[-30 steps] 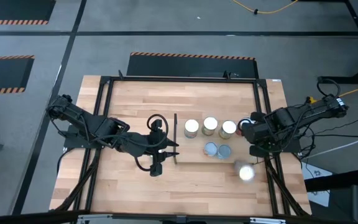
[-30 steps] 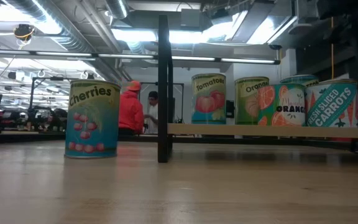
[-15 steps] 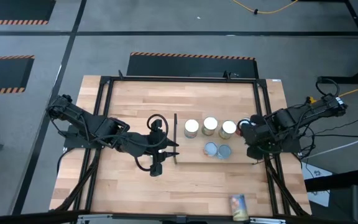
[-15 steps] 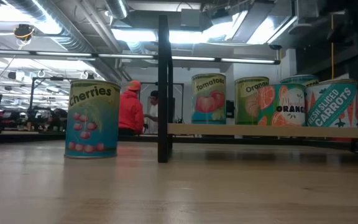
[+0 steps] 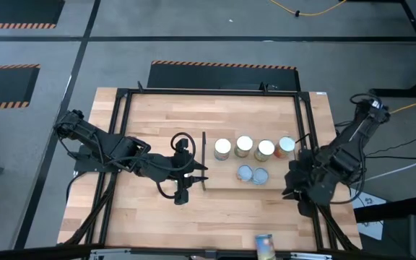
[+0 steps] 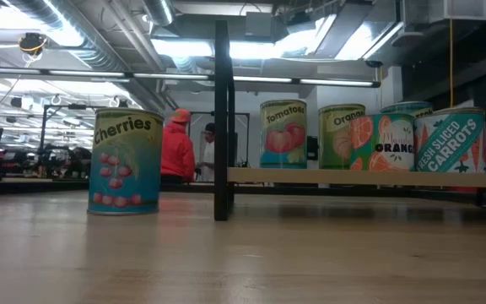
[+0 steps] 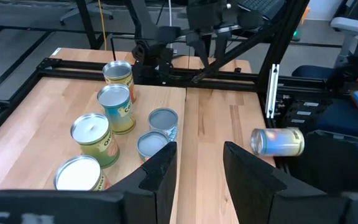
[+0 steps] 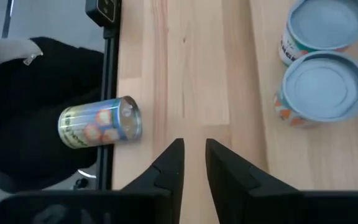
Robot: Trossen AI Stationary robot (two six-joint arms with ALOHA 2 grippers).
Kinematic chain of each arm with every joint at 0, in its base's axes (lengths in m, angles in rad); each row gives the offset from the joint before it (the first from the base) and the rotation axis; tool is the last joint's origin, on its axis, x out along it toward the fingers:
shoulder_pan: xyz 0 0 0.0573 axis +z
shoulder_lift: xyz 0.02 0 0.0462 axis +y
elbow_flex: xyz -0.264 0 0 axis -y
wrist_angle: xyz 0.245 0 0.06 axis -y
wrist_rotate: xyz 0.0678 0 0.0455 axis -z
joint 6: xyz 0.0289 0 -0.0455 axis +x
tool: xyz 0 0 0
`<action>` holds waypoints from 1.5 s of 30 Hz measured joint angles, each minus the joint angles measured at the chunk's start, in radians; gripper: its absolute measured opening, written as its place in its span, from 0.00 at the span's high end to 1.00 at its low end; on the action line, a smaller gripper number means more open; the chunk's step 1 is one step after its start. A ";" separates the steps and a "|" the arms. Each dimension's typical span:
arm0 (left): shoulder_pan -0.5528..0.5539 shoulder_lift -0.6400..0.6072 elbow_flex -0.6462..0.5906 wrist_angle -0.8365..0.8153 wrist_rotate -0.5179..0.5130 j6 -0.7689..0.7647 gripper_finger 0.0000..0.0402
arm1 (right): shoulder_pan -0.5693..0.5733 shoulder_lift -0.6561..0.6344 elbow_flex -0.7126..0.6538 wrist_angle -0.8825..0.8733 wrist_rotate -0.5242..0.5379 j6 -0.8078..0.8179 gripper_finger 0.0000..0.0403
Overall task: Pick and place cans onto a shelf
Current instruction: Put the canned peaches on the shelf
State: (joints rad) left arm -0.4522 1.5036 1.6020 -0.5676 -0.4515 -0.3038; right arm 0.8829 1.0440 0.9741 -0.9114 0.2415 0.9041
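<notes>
The shelf (image 5: 222, 182) is a light-wood board with a thin dark upright panel (image 5: 204, 160) at its left end. Several cans stand on it: a far row (image 5: 244, 146) and two pale-blue-topped ones (image 5: 252, 174) nearer. One more can (image 5: 264, 245) lies on its side at the table's near edge, over the black rail (image 8: 101, 122). My right gripper (image 5: 292, 192) hangs empty right of the shelf, its fingers (image 8: 194, 149) a narrow gap apart. My left gripper (image 5: 199, 173) waits open by the panel, and its wrist view shows the same gap (image 7: 201, 165).
A black metal frame (image 5: 305, 137) rings the tabletop. A dark shape (image 8: 36, 118) lies under the fallen can; I cannot tell what it is. The low view shows a Cherries can (image 6: 125, 160) beside the panel (image 6: 221, 118). People stand in the room behind (image 6: 180, 148).
My right gripper has drawn back from the far-right can of the far row toward the table's near right, leaving that can standing on the shelf. The loose can has gone from the table's right front to the near edge and lies on its side.
</notes>
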 joint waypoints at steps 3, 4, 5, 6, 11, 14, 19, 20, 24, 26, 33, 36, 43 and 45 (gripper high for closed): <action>0.000 0.000 0.000 0.000 0.000 0.000 0.69 | 0.061 0.004 0.000 0.002 0.057 0.074 0.82; 0.000 0.000 0.000 0.000 0.000 0.000 0.69 | 0.082 0.005 0.000 0.002 0.077 0.098 0.82; 0.000 0.000 0.000 0.000 0.000 0.000 0.69 | 0.099 0.008 0.000 0.003 0.100 0.121 0.82; 0.000 0.000 0.000 0.000 0.000 0.000 0.69 | 0.116 0.012 0.000 0.006 0.123 0.143 0.82; 0.001 0.000 0.000 0.002 -0.002 0.000 0.69 | 0.176 0.053 -0.001 0.076 0.185 0.137 0.82; 0.002 0.000 0.001 0.002 -0.002 0.000 0.69 | 0.183 0.094 -0.001 0.149 0.229 0.084 0.82; 0.002 0.000 0.001 0.002 -0.002 0.000 0.69 | 0.180 0.185 -0.001 0.285 0.257 -0.001 0.82; 0.002 0.000 0.001 0.002 -0.002 0.000 0.69 | 0.180 0.203 -0.001 0.306 0.256 -0.021 0.82; 0.002 0.000 0.001 0.002 -0.001 0.000 0.69 | 0.180 0.259 -0.001 0.373 0.255 -0.101 0.82; 0.002 0.000 0.001 0.002 -0.001 0.000 0.69 | 0.175 0.276 -0.001 0.393 0.255 -0.101 0.82; 0.005 0.000 0.001 0.004 -0.006 0.053 0.69 | 0.149 0.314 -0.001 0.404 0.254 -0.100 0.82; 0.007 0.000 0.001 0.004 -0.002 0.052 0.69 | 0.140 0.335 -0.001 0.403 0.254 -0.100 0.82; 0.007 0.000 0.001 0.008 0.000 0.051 0.69 | 0.121 0.380 -0.001 0.406 0.252 -0.101 0.82; 0.007 0.000 0.001 0.008 0.000 0.050 0.69 | 0.112 0.387 -0.001 0.406 0.252 -0.101 0.82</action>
State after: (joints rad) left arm -0.4454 1.5036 1.6028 -0.5598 -0.4516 -0.2535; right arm 0.9953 1.4310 0.9733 -0.5049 0.4938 0.8027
